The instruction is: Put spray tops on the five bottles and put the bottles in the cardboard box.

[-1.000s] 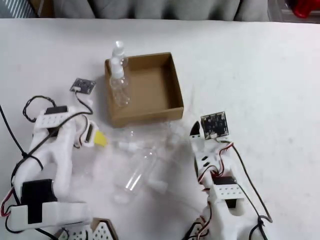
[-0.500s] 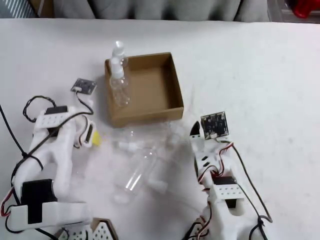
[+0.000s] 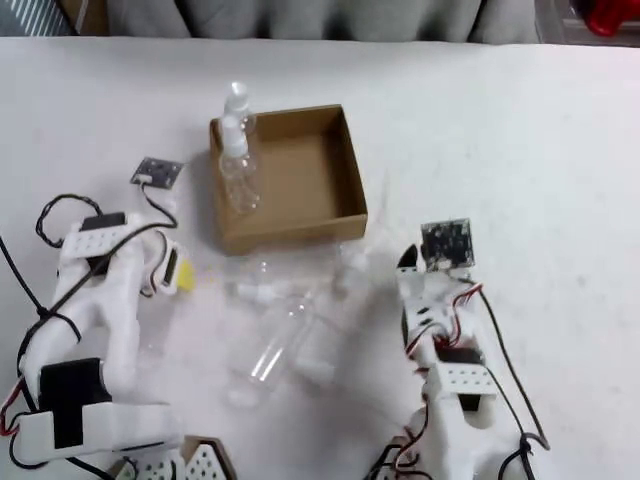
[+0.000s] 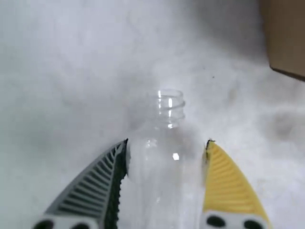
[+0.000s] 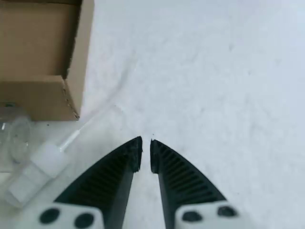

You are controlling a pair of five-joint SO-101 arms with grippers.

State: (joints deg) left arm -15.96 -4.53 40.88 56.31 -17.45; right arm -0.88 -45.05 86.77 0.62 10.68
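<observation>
Overhead, two capped bottles (image 3: 238, 160) stand at one edge of the cardboard box (image 3: 310, 170), and a loose bottle (image 3: 278, 345) lies between the arms. At the left wrist, the left gripper (image 4: 167, 143) clamps a topless bottle (image 4: 169, 119), and the slick plastic could twist free. At the right wrist, the right gripper (image 5: 145, 143) hangs closed and empty near a spray top (image 5: 43, 164), whose thin tube could miss the neck.

My table (image 3: 520, 130) had a white, cloth-like top, evenly lit, soft shadows only. Past its far edge I saw grey folded fabric (image 3: 330, 18), maybe upholstery, couldn't tell. There was a red object (image 3: 612, 15) at one far corner and a blue-grey striped thing (image 3: 28, 15) at the other.
</observation>
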